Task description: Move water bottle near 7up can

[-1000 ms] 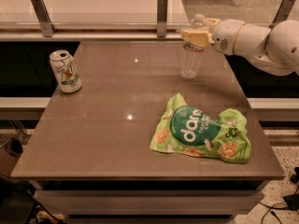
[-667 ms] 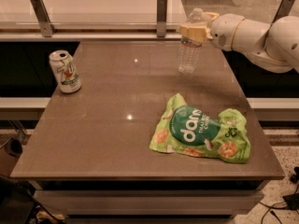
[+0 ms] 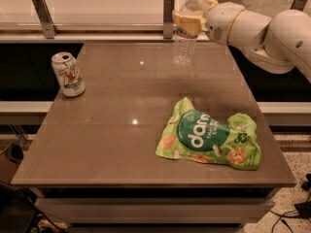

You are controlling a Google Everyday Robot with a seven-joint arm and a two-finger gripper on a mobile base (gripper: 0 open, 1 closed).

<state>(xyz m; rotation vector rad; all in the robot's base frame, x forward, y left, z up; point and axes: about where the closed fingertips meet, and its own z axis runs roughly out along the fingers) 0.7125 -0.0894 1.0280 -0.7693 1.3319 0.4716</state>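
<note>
The water bottle (image 3: 184,45), clear ribbed plastic with a white cap, hangs upright above the far right part of the brown table (image 3: 121,144), lifted off its surface. My gripper (image 3: 190,19) reaches in from the right and is shut on the bottle's upper part, around the label band. The 7up can (image 3: 68,74), white and silver with green trim, stands upright near the table's left edge, well to the left of the bottle.
A green snack bag (image 3: 209,141) lies flat on the table's front right part. A white counter with metal brackets (image 3: 168,13) runs behind the table. My white arm (image 3: 262,30) spans the upper right.
My gripper has lifted the water bottle off the table and carried it a little to the left. The can and the snack bag have not moved.
</note>
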